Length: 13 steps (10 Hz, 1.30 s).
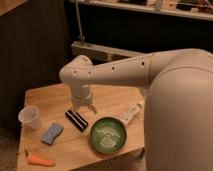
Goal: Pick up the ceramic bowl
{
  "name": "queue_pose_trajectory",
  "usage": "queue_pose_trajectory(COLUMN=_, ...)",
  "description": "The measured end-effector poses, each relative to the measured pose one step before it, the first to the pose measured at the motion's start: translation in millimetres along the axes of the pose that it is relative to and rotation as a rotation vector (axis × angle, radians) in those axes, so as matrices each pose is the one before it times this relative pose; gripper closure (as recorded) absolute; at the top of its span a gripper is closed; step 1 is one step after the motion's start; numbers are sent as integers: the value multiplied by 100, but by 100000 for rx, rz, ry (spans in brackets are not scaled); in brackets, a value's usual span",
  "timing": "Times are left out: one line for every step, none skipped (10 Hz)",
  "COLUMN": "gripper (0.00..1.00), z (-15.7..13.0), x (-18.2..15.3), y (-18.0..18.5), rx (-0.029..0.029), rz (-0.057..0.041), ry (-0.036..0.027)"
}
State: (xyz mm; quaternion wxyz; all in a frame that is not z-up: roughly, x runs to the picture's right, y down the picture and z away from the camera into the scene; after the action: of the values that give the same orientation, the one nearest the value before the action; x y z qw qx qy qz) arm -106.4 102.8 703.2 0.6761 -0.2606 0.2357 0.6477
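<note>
Hand [84, 108] spread, pointing down above surface [46, 97]; ceramic bowl [108, 134] lies near, to its right. I judge spread suits straddling the rim.

The robot's large pale body [180, 115] fills the right side of the frame, from mid-height down to the lower edge. From it the arm [125, 72] stretches leftward across the middle of the frame as a thick cream tube with small dark holes along its side. At a rounded joint [77, 75] left of centre it bends and turns straight down into a short wrist [81, 95]. The gripper [83, 107] hangs below the wrist, pointing downward, just left of the frame's centre, its two fingers [93, 106] spread apart
</note>
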Motion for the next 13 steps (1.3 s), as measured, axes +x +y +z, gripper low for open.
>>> queue_pose_trajectory(gripper=35, z=-6, x=-2, y=-1, rx=-4, rz=3, ry=-10)
queue_pose_trajectory(gripper=35, z=4, x=1, y=-3, rx=5, rz=6, ry=6)
queue_pose_trajectory(gripper=35, z=0, x=0, y=1, rx=-5, rz=5, ry=-2)
queue_pose_trajectory(gripper=35, z=-4, x=0, y=-5, rx=1, rz=-1, ry=-3)
queue_pose_trajectory(gripper=35, z=5, x=2, y=0, rx=3, rz=2, ry=9)
queue_pose_trajectory(gripper=35, z=-3, x=-1, y=1, rx=-3, rz=-1, ry=-4)
queue_pose_trajectory(gripper=35, z=0, x=0, y=-1, rx=0, rz=5, ry=2)
queue_pose_trajectory(gripper=35, z=1, x=0, y=2, rx=2, rz=-2, ry=1)
queue_pose_trajectory(gripper=35, z=16, x=20, y=-98, rx=24, rz=118, ry=42)
queue_pose_trajectory(gripper=35, z=-88, x=54, y=-755, rx=-13, rz=-260, ry=-99)
queue_pose_trajectory(gripper=35, z=-17, x=81, y=-1011, rx=121, rz=-54, ry=141)
queue_pose_trajectory(gripper=35, z=-34, x=87, y=-1435, rx=-98, rz=-107, ry=8)
queue_pose_trajectory(gripper=35, z=-20, x=103, y=-2539, rx=-26, rz=-12, ry=-17)
